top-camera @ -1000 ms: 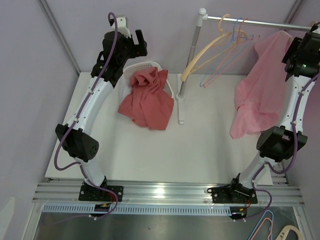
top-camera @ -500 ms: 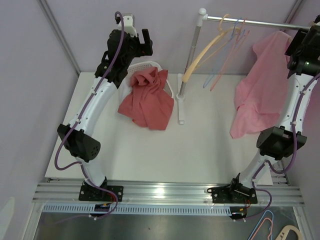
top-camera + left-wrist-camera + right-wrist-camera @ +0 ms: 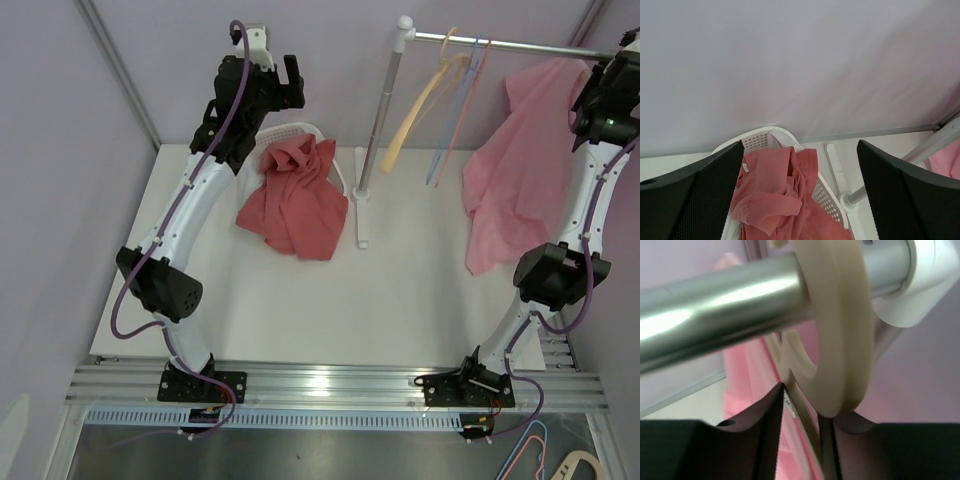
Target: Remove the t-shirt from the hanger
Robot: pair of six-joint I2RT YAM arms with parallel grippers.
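Empty hangers have swung while the right gripper closes on the pink shirt's hanger at its neck; next, tug it off; left gripper waits wide open.

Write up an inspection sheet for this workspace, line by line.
Surface: white table, carrying the basket and the rack's stand.
Job's things: pink t-shirt hangs on a cream hanger hooked over the rail.
Clutter: red garment draped over a white basket; empty hangers on the rail; spare hangers below the table's near edge.
Hands: left hand open and empty above the basket; right hand at the cream hanger's neck, jaws narrow, grip not certain.
Cables: purple cables run along both arms; no snag seen.
Surroundings: lilac walls; nothing else seen.
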